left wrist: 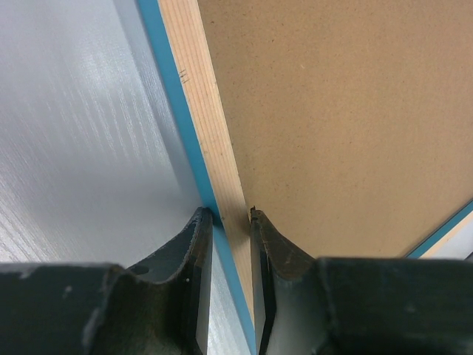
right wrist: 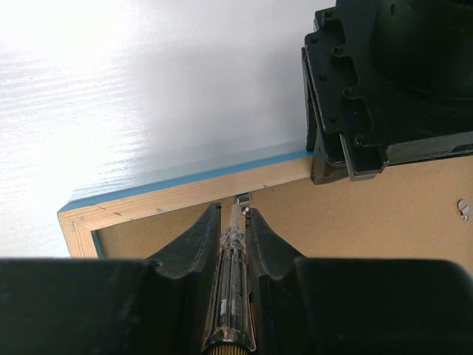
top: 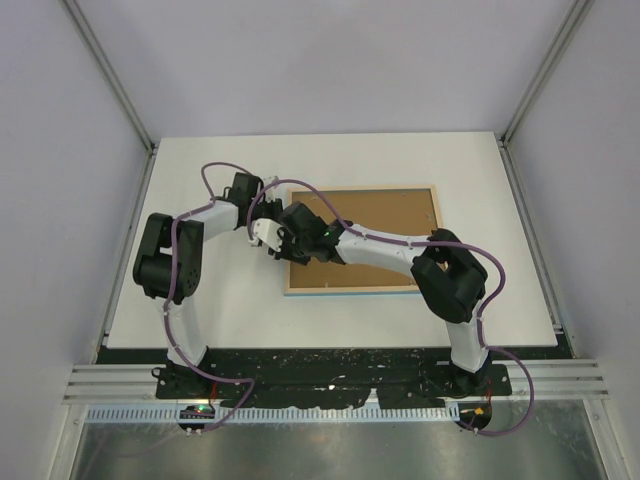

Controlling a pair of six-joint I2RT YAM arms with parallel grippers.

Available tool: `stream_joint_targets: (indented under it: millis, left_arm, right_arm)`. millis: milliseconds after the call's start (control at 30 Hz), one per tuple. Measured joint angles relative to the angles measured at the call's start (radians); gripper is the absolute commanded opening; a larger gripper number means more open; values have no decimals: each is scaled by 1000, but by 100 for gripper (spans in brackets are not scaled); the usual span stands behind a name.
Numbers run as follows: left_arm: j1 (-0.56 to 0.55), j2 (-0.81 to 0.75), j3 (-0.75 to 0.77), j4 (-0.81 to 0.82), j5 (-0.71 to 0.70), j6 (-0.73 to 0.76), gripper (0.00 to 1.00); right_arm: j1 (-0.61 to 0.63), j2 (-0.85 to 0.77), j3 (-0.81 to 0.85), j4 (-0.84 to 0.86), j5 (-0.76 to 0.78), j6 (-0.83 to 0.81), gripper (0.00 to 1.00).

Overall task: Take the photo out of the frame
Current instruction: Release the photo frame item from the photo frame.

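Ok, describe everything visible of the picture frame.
The frame lies face down on the white table: thin rails, pale wood on the back, light blue on the outer edge, a brown backing board set inside. The left hand pinches its left rail; a screwdriver in the right hand touches a metal tab there.

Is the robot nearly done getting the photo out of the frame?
Not yet. Done: the frame lies face down, brown backing board up. In hand: the left gripper pinches the frame's side rail while the right gripper holds a thin tool at a small metal tab. Left: the board is still in and the photo is hidden, so both must come out.
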Motion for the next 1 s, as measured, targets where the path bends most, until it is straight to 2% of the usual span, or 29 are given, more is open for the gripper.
stream_joint_targets:
  millis: [1000]
  left_arm:
    - [0, 11, 14, -6, 6, 2, 0]
  right_arm:
    - [7, 0, 0, 1, 52, 3, 8]
